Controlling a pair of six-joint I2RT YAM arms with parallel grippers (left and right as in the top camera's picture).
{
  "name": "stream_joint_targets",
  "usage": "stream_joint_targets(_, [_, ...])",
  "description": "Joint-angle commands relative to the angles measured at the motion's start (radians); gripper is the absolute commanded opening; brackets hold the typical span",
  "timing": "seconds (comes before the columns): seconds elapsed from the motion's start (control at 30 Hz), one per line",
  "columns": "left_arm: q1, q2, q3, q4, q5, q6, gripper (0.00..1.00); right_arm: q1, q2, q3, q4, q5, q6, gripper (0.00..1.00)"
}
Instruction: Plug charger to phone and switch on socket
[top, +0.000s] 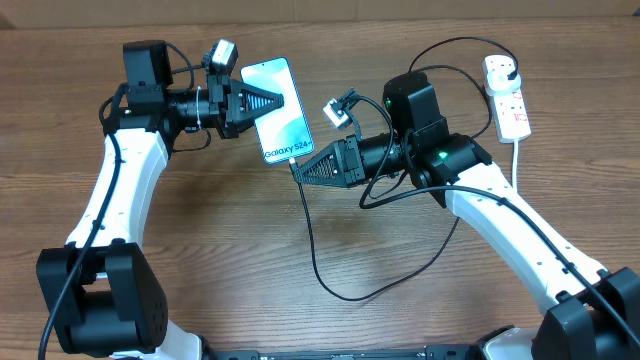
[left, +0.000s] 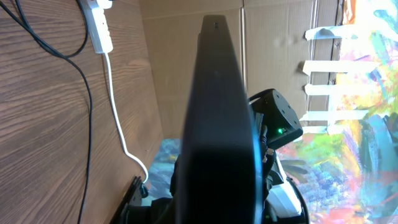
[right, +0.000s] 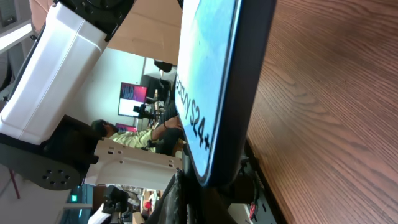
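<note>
Only the overhead camera takes in the whole phone (top: 277, 108), teal-blue screen lit and lettered "Galaxy S24+"; the left wrist camera sees just its dark edge. It sits screen-up between the arms over the table (top: 200, 250), long axis running away from the robot, lettered end nearer. The left gripper (top: 266, 100) jaws clamp its side; the right gripper (top: 303, 166) jaws are closed on the charger (top: 318, 265) at that end
</note>
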Motion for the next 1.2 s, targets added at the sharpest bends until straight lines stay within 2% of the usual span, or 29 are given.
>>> stream_joint_targets(0.0, [-0.016,-0.004,0.014,0.004,0.061,-0.005,0.04,-0.005,-0.011,0.021,0.013,0.019,0.008,0.04])
stream_joint_targets(1.17, [-0.016,-0.004,0.014,0.004,0.076,-0.006,0.04,0.0,-0.011,0.021,0.002,0.038,0.026,0.04])
